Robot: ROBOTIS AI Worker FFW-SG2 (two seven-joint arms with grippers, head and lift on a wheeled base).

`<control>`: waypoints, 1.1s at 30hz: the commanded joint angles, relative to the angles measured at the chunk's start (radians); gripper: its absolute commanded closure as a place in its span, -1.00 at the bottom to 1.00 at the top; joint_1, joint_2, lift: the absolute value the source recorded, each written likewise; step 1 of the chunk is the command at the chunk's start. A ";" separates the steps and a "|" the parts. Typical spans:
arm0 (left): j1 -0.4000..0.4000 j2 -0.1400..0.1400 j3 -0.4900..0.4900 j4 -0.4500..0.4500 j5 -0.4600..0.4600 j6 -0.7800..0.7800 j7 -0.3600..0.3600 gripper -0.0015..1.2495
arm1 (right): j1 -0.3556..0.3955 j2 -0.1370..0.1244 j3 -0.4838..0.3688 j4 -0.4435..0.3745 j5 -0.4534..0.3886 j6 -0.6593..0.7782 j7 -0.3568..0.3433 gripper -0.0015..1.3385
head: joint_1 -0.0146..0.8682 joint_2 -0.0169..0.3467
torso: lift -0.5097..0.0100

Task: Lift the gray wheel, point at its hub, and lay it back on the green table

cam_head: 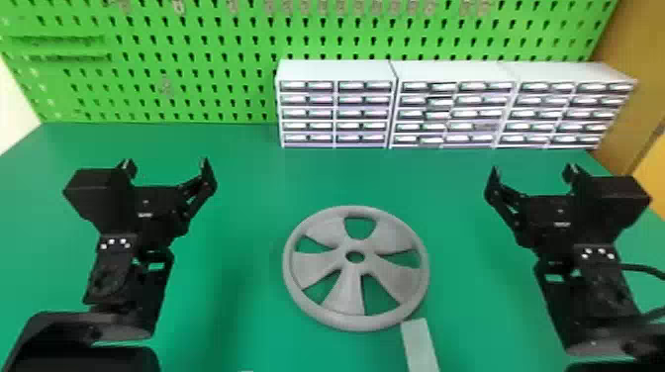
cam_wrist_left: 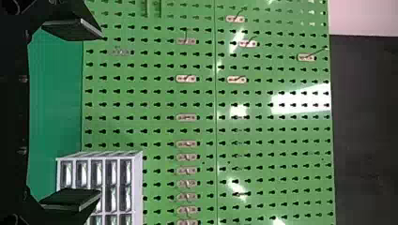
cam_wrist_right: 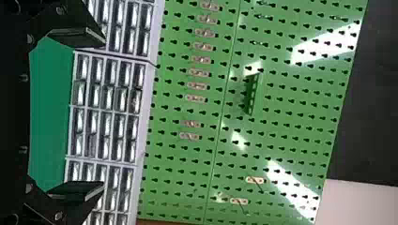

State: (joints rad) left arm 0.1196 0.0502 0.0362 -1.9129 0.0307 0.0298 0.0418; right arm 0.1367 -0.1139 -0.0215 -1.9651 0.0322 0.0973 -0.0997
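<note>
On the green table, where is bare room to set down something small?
Bare green table shows between the left gripper and the gray wheel, between the wheel and the right gripper, and behind the wheel, before the drawer cabinets. Crowded: the wheel's near right edge, by the pale strip.

Head view: left arm (cam_head: 116,277) enters at lower left, right arm (cam_head: 601,284) at lower right, poses roughly mirror-image; left hand (cam_head: 166,164) and right hand (cam_head: 534,169) well apart, both directed forward, each with its two flat black fingers (cam_head: 206,174) spread wide.
</note>
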 commanded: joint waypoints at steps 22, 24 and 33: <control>-0.017 -0.001 0.002 0.002 -0.006 -0.002 -0.017 -0.84 | -0.020 -0.012 0.011 -0.001 -0.003 0.010 0.000 -0.67 | 0.60 -0.65 | 0.60; -0.021 -0.001 0.002 0.002 -0.006 -0.002 -0.022 -0.84 | -0.022 -0.009 0.009 -0.001 -0.003 0.010 0.000 -0.67 | 0.60 -0.65 | 0.60; -0.023 -0.001 0.005 0.006 -0.006 -0.002 -0.029 -0.84 | -0.023 -0.001 0.006 -0.001 -0.001 0.010 0.000 -0.67 | 0.60 -0.65 | 0.60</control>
State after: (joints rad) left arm 0.1002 0.0488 0.0421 -1.9084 0.0237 0.0276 0.0151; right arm 0.1159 -0.1204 -0.0129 -1.9666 0.0291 0.1074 -0.0997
